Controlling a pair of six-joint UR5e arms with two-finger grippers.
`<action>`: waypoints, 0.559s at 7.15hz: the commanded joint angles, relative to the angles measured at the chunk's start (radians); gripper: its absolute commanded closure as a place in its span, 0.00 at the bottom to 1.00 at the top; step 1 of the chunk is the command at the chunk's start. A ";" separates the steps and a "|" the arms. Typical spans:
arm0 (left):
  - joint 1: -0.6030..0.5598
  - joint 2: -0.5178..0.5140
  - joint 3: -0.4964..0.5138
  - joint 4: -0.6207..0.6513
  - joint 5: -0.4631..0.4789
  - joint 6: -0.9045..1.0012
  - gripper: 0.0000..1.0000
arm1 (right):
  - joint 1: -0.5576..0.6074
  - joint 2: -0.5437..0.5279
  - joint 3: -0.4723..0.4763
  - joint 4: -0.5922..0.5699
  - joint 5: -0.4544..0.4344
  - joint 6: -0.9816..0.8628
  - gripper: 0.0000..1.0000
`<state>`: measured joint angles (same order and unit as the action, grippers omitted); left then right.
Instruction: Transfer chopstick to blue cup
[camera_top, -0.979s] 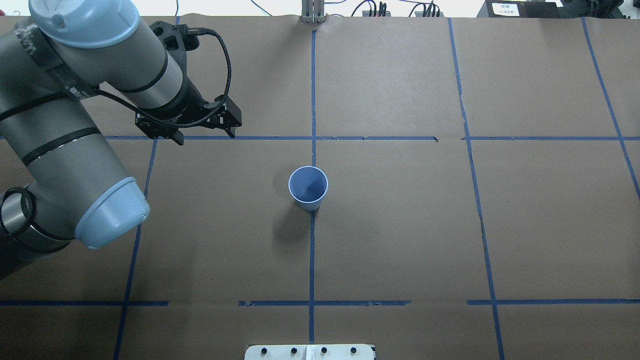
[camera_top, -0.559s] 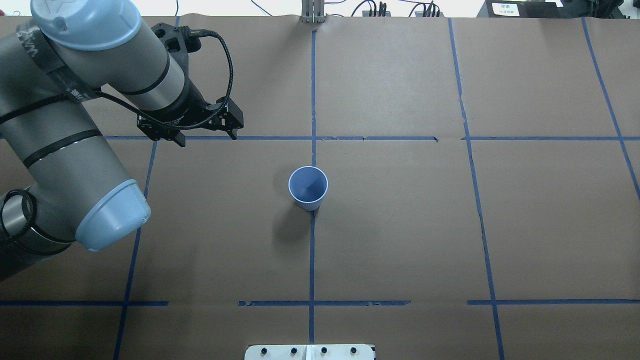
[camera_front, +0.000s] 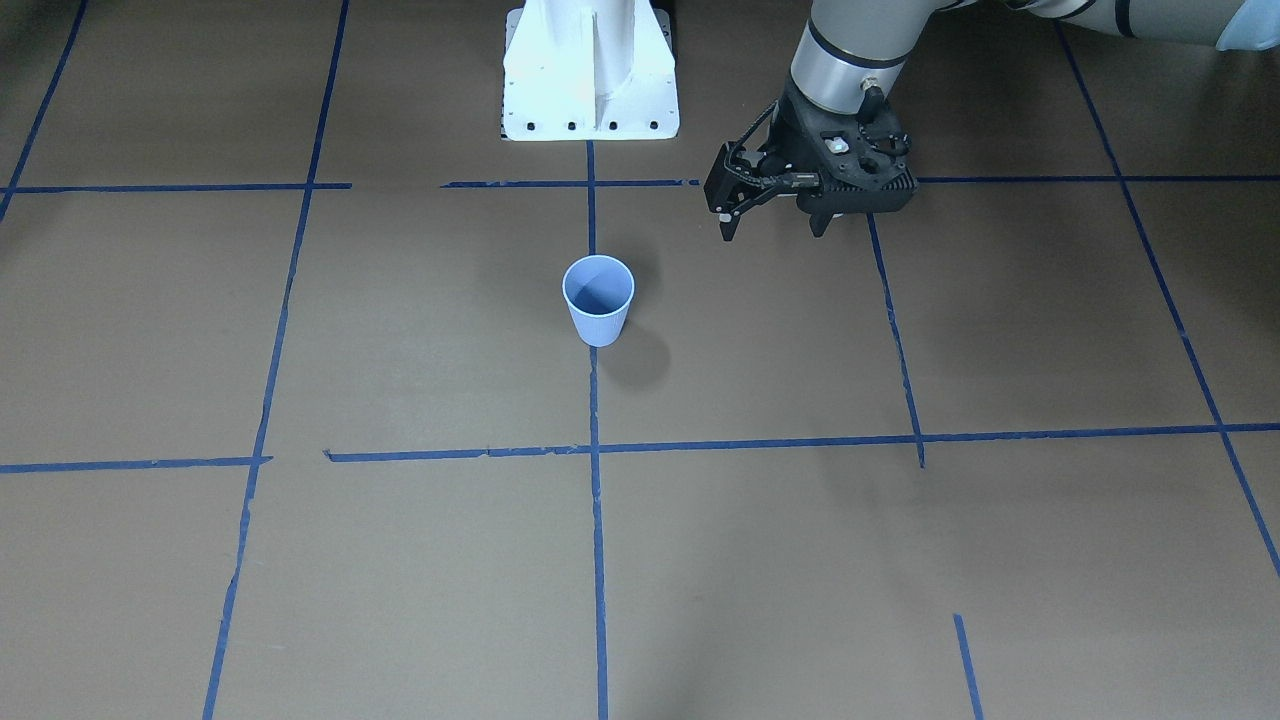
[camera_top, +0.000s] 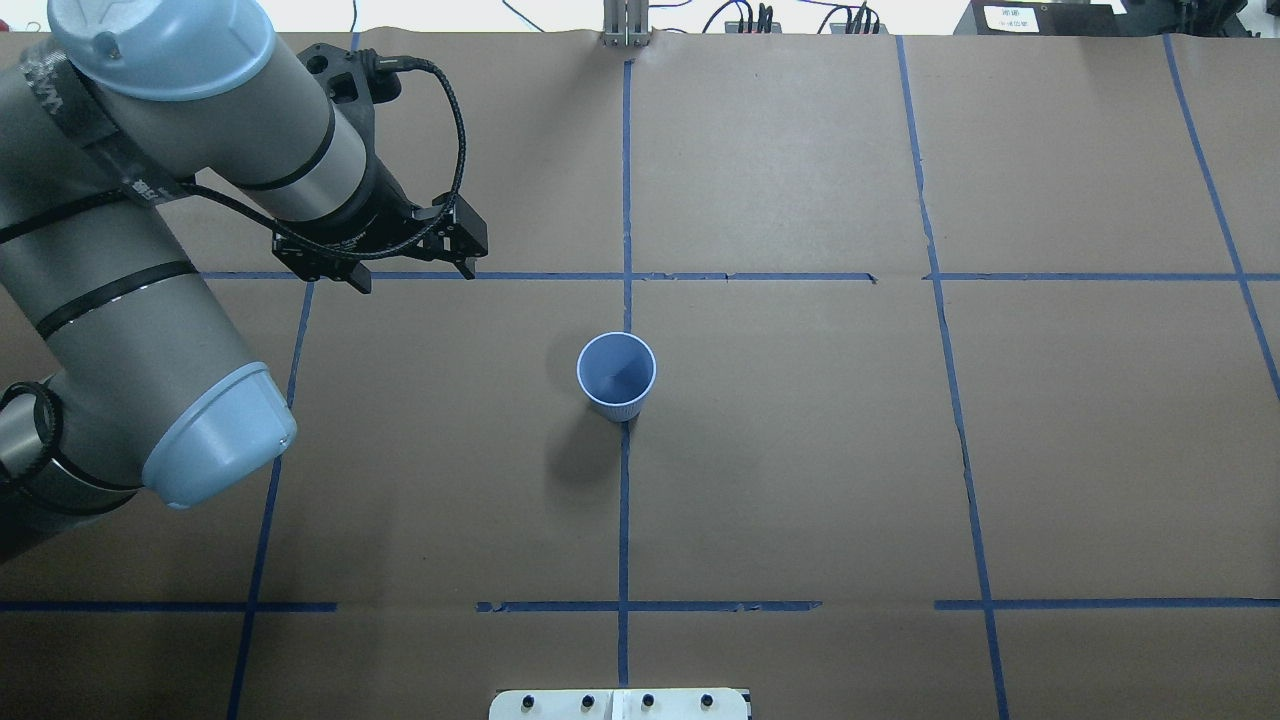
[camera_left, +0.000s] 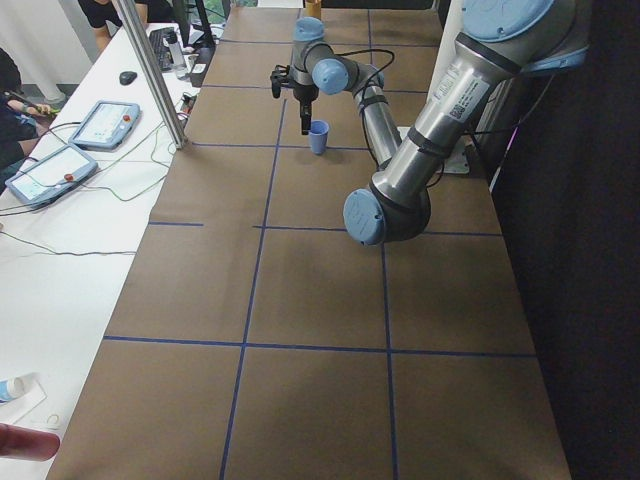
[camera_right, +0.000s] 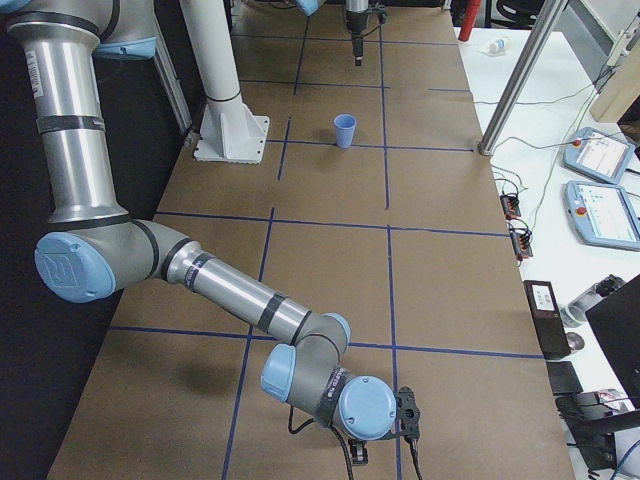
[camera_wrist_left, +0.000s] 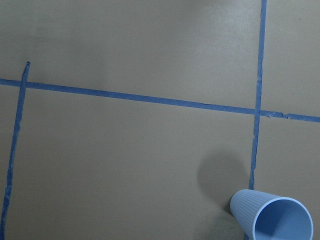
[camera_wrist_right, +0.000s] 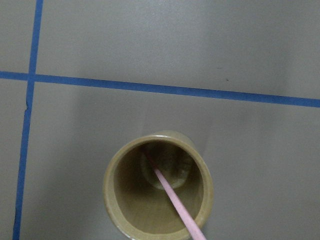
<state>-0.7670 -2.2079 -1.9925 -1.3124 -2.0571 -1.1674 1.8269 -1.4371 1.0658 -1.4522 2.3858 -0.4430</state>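
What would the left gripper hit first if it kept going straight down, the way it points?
Probably just the table's brown paper, by a blue tape line. The left gripper points down; the blue cup stands off to one side, not beneath it. Height is hard to judge.

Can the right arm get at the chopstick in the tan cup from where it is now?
Probably yes. The right wrist view looks straight down into the open tan cup. The pink chopstick leans toward its rim and nothing covers it.
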 joint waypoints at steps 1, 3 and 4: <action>0.000 0.000 -0.005 0.001 0.000 0.000 0.00 | 0.002 -0.019 0.016 -0.004 0.010 0.001 0.00; 0.000 0.000 -0.012 0.001 0.000 0.000 0.00 | 0.003 -0.037 0.069 -0.048 0.010 0.009 0.30; 0.000 0.000 -0.012 0.001 0.000 0.000 0.00 | 0.003 -0.043 0.080 -0.050 0.010 0.006 0.51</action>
<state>-0.7670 -2.2074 -2.0031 -1.3116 -2.0571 -1.1673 1.8294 -1.4728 1.1267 -1.4870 2.3958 -0.4357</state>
